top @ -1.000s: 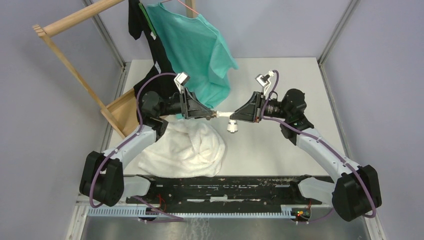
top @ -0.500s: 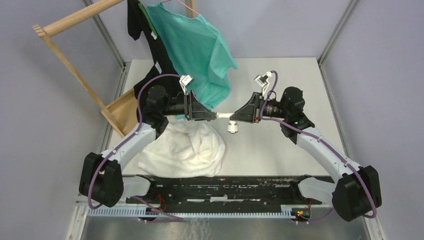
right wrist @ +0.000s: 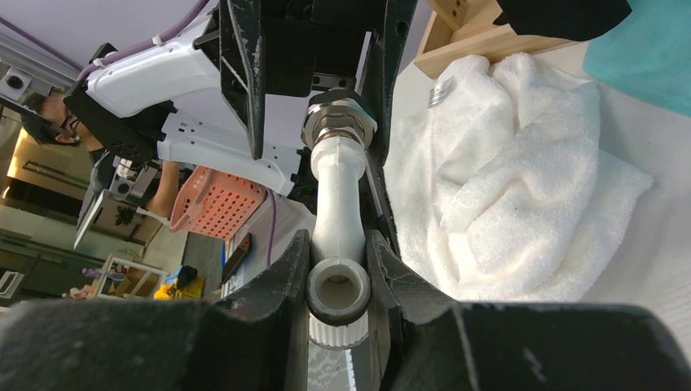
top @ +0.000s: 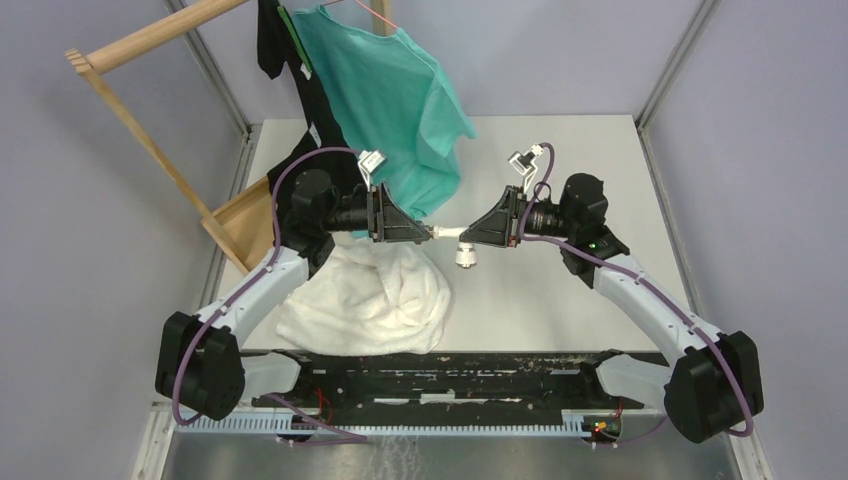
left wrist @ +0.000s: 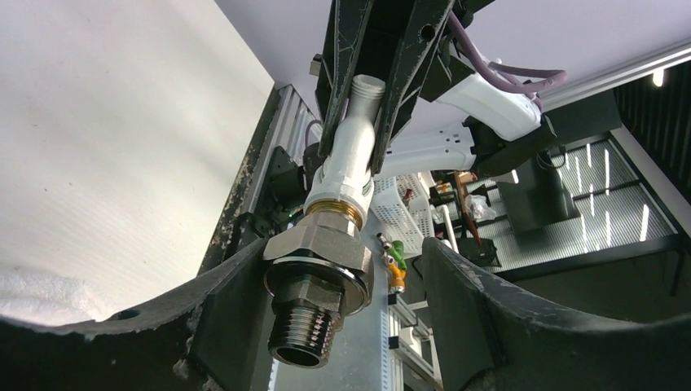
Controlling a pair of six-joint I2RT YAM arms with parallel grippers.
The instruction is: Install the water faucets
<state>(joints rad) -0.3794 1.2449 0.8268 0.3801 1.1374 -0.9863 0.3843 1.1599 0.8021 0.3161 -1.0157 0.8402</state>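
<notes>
The white plastic spout (top: 450, 231), one only, hangs above mid-table, pinched at its right end by the right gripper (top: 468, 236). Its single silver fitting (left wrist: 319, 252) sits between the left gripper's (top: 422, 232) parted fingers, with a gap on one side. Since a second ago the left arm's elbow has swung left and its wrist has rolled. One white towel (top: 370, 295) lies near-left.

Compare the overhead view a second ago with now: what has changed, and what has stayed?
The left hand rolled at the wrist, its camera swinging slightly right, and that arm's elbow edged to the left. The right hand stays shut on the white spout, the metal fitting still between the left fingers. The towel and teal shirt have not moved.
</notes>
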